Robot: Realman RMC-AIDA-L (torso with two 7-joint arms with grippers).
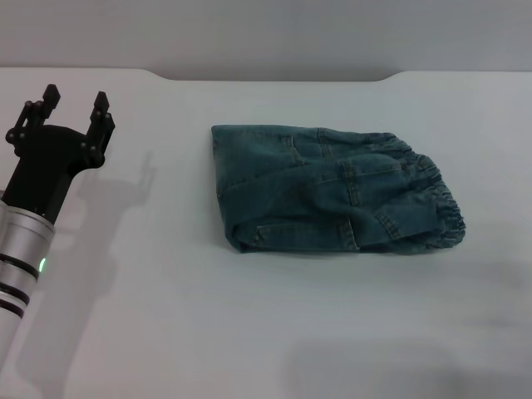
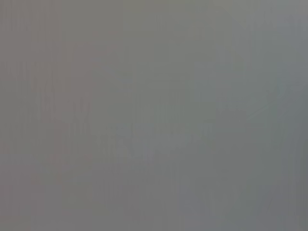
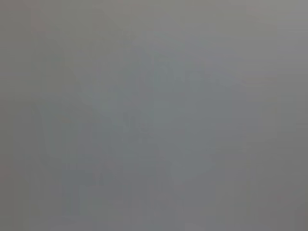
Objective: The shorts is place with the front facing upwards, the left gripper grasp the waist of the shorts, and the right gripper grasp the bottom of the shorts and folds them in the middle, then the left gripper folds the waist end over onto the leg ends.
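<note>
Denim shorts (image 1: 332,189) lie folded into a compact bundle on the white table (image 1: 249,332), waist (image 1: 432,195) on the far side from the left gripper (image 1: 76,108). Its fingers (image 1: 101,112) stand apart, empty, well off the cloth, likely backed away post-fold. No right gripper shows. No legible label or writing.

Lab — bare white table (image 1: 249,332) (plain wall)

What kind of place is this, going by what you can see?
Probably a robot test bench or lab, not a home: a bare white table against a plain grey wall, one folded pair of denim shorts, and the left gripper on its silver arm, apart from the shorts.
</note>
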